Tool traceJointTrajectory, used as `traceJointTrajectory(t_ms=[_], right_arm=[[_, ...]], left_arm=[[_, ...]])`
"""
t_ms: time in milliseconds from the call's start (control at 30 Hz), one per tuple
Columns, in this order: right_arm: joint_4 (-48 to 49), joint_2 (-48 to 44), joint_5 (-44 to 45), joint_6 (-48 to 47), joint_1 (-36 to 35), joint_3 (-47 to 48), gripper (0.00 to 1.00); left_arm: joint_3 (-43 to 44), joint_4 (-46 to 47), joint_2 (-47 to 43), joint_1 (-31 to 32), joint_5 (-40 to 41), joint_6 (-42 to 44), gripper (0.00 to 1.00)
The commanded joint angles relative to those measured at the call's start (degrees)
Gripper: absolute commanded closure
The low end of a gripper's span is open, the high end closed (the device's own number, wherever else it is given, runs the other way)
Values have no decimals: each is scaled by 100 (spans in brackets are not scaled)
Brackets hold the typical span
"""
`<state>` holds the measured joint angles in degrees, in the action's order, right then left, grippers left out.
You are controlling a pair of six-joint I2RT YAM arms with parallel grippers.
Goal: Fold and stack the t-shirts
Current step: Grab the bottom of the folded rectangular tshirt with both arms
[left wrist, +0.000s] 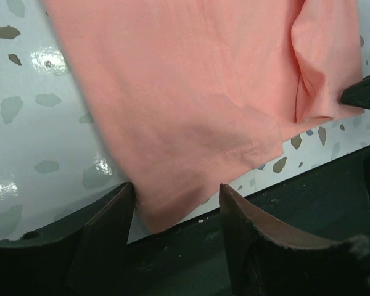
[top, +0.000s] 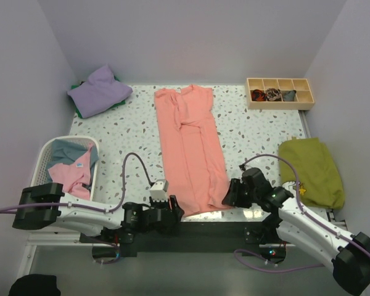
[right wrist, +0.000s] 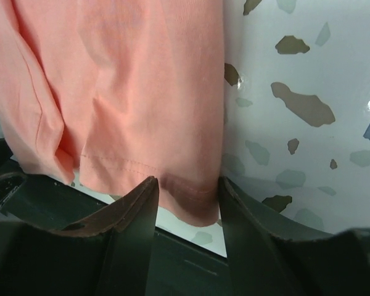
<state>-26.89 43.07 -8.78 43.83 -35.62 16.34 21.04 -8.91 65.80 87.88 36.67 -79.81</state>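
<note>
Two end effectors are placed at the near hem of the salmon-pink t-shirt (top: pixel 188 148), which is laid lengthwise down the middle of the desk (top: pixel 129 135). It is folded into a narrow strip, with its collar at the far end and its hem at the desk's near edge.

The left end effector (left wrist: pixel 176 188) is held partly open over the hem's near-left corner. The cloth lies between its fingers, one finger touching the fabric's edge and the other just apart from it, so nothing is clamped.

The right end effector (right wrist: pixel 186 180) is set at the near-right corner. Its fingers are drawn in close on either side of the hem, and the cloth fills the gap between them. Whether the fabric is actually pinched cannot be told.

A lavender t-shirt (top: pixel 98 91) is heaped at the far left corner. A pink t-shirt (top: pixel 74 176) and a light blue t-shirt (top: pixel 71 151) are held in the white basket (top: pixel 49 154) at the near left. An olive-green t-shirt (top: pixel 311 169) is folded at the right edge, and a wooden tray (top: pixel 280 106) is placed at the far right.
</note>
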Motion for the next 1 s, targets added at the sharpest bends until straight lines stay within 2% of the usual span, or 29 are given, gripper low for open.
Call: traceJointTrajectory(t_ms=[0, 33, 133, 167, 267, 433, 567, 667, 700, 733, 767, 800, 833, 867, 967], right_arm=[[-202, 114, -116, -6, -15, -148, 53], [-141, 140, -150, -15, -24, -166, 60], [43, 263, -300, -15, -16, -192, 68], [122, 307, -352, -15, -16, -210, 71], [228, 395, -449, -77, -24, -149, 80], [307, 562, -730, -235, -16, -70, 85], [309, 659, -837, -278, -24, -69, 89], [229, 598, -793, -314, -24, -34, 77], [168, 519, -740, -331, -33, -8, 64], [80, 457, -644, -332, -24, 62, 52], [10, 387, -599, -297, -33, 80, 44], [-43, 317, -451, -288, -33, 97, 42], [-166, 142, -310, -262, -33, 185, 40], [-393, 62, -187, -200, -24, 220, 37], [-457, -123, -98, -147, -24, 221, 36]], left_arm=[[-337, 381, -50, -262, -572, 53, 41], [-346, 442, -6, -280, -616, 88, 43], [-276, 495, 160, -438, -792, 220, 60], [-250, 486, 196, -481, -827, 255, 74], [-205, 285, 153, -587, -705, 247, 100], [-319, -540, -584, -1088, -574, 150, 100], [-188, -1577, -1227, -1115, -388, -34, 100], [-135, -1790, -1289, -1115, -563, 53, 100], [-152, -1659, -1176, -1115, -634, 114, 98], [-179, -1510, -1105, -1115, -817, 202, 86], [-179, -1378, -1017, -1115, -906, 272, 84], [-144, -1255, -790, -1106, -976, 308, 83], [-109, -1219, -675, -1062, -1064, 317, 72], [-74, -1201, -578, -1045, -1082, 317, 65], [58, -1184, -288, -1009, -1083, 334, 56]])
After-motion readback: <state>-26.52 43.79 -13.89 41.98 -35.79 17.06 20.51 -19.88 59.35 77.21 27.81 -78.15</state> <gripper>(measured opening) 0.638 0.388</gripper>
